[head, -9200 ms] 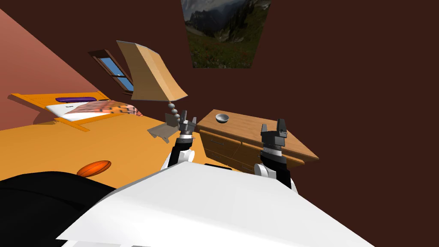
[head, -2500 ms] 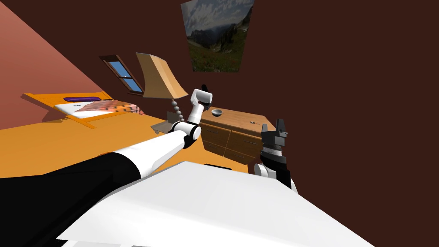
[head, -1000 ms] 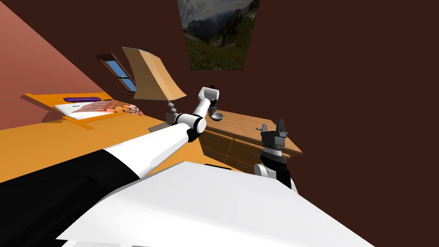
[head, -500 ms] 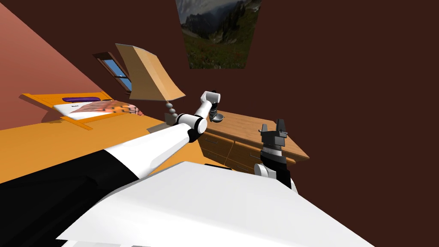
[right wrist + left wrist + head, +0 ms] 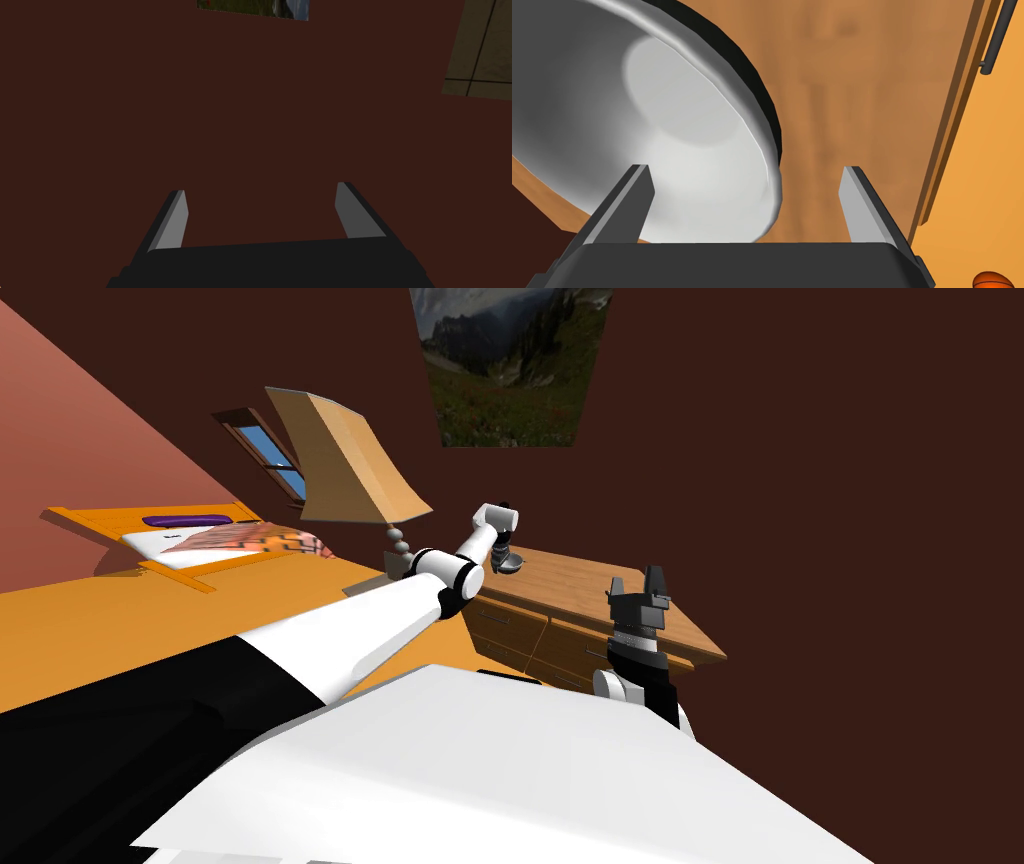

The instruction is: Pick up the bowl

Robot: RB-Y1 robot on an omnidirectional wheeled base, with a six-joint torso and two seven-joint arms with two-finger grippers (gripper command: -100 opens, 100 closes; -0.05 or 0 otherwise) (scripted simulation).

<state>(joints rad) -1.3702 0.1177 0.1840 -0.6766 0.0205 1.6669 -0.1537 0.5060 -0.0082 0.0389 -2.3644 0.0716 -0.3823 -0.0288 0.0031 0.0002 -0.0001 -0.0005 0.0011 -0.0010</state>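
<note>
Task state: reach done, grasp not yet made. Lift remains.

Left arm stretched out to the dresser (image 5: 600,593). Left gripper (image 5: 746,171) hangs over the bowl (image 5: 662,125), pointing down at it. Fingers (image 5: 632,200) spread wide, not clamped on anything. They straddle the rim: one blade over the inside of the bowl, the other outside it, over bare wood. No contact with the rim that I can make out.

Bowl: plain grey, shallow, upright. Judged to be resting on the dresser top, not raised. It sits at the left end of the top, closer to the back edge by the wall than to the front edge, where a drawer handle (image 5: 994,37) shows below the lip. From the head camera the bowl (image 5: 508,561) is just under the left gripper (image 5: 498,550).

Contents: nothing in the bowl, a smooth bare inside down to the flat base.

Right gripper (image 5: 260,189) held up in front of the chest, well apart from the bowl, blades parted and holding nothing. From the head camera it (image 5: 634,578) stands near the dresser's right end.

Left to do, by my reading: lower a little so the rim is well between the blades, close on the wall of the bowl, then raise it clear. A pinch on a thin, sloped rim could slip or tip the bowl.
</note>
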